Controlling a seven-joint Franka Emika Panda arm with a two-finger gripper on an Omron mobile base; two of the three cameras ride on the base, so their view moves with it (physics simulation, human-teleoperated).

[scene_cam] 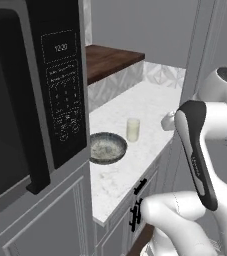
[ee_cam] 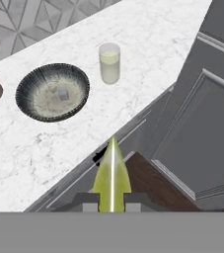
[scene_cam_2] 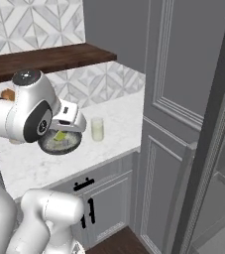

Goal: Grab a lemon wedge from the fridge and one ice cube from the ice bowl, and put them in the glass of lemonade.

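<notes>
Yellow-green and pointed, the lemon wedge (ee_cam: 112, 178) sits pinched between the fingertips of my gripper (ee_cam: 111, 201) in the hand view, over the counter's front edge. That view also lets me see a small ice cube (ee_cam: 62, 92) inside the ice bowl (ee_cam: 27, 84). From the left base view I read the bowl's mottled inside but no cube; the glass of lemonade (scene_cam: 133, 129) stands just beside it on the marble counter (scene_cam: 135, 100), next to a black microwave (scene_cam: 60, 90).
</notes>
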